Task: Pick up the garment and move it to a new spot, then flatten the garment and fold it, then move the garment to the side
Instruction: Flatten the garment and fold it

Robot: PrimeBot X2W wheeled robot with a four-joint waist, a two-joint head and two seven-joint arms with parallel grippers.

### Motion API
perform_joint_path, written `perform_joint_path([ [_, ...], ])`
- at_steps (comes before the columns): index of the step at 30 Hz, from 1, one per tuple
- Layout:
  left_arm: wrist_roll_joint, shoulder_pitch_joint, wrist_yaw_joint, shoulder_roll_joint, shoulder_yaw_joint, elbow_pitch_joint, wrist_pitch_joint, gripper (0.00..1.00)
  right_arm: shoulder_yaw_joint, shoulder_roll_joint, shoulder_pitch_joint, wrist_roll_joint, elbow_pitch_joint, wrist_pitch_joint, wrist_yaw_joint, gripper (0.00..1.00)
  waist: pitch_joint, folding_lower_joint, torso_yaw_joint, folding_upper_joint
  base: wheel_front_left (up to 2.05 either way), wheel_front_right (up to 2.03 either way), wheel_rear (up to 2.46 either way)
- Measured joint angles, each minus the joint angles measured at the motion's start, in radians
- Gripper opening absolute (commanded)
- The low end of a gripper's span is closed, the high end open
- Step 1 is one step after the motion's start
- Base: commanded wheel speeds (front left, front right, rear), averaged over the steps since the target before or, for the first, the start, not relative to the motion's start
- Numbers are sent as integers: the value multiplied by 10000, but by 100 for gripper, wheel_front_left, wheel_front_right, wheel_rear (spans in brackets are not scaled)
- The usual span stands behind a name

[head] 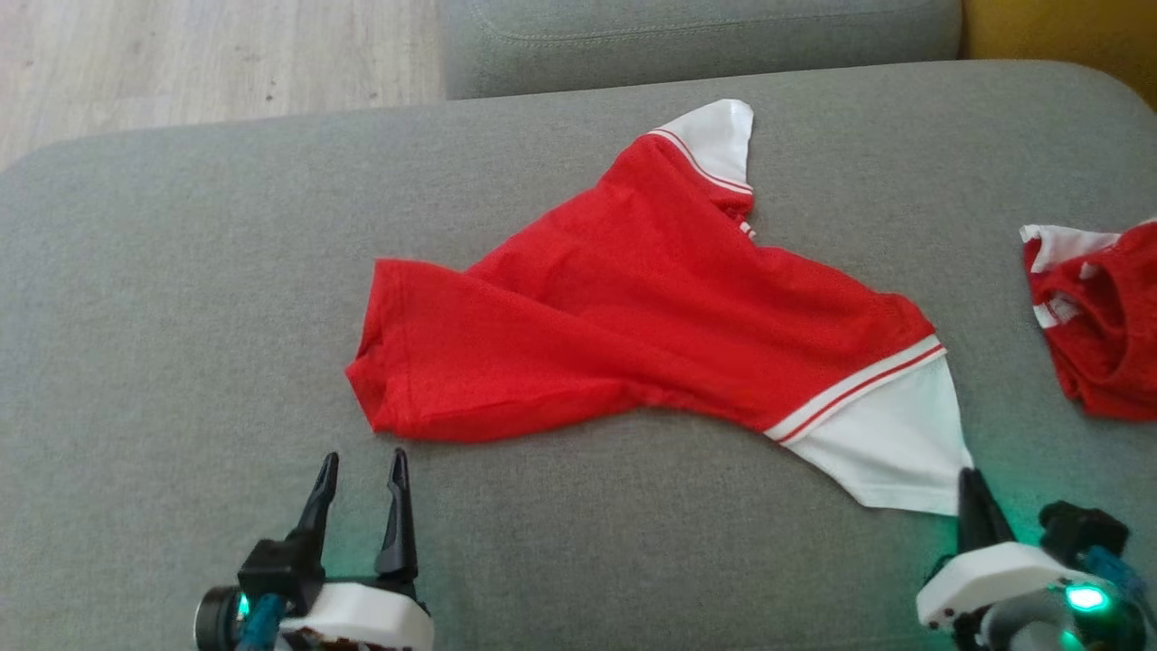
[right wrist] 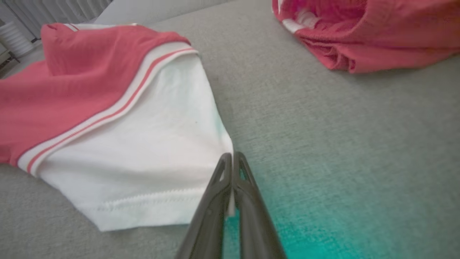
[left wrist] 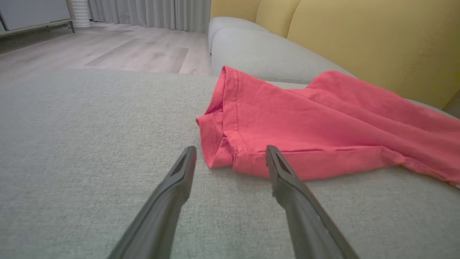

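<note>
A red garment (head: 633, 316) with white sleeves lies spread and wrinkled on the grey sofa cushion (head: 181, 362). My right gripper (head: 972, 484) is shut on the corner of its near white sleeve (right wrist: 143, 151), white cloth pinched between the fingers (right wrist: 224, 187). My left gripper (head: 362, 466) stands open just short of the garment's red hem corner (left wrist: 215, 144), apart from the cloth, fingertips level with the hem's near edge in the left wrist view.
A second red and white garment (head: 1098, 316) lies bunched at the cushion's right edge, also in the right wrist view (right wrist: 366, 32). A grey cushion (head: 696, 41) and a yellow backrest (left wrist: 359, 39) lie beyond. Wood floor (head: 199, 54) lies past the far left edge.
</note>
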Motion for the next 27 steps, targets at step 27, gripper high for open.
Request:
perform_joint_path([
  [27,-1122,-1738,-1310,-10,-196,1944,0,100,295,0,-22,196,-1404,44,0,0,921,0,-484,0,0,0,0],
])
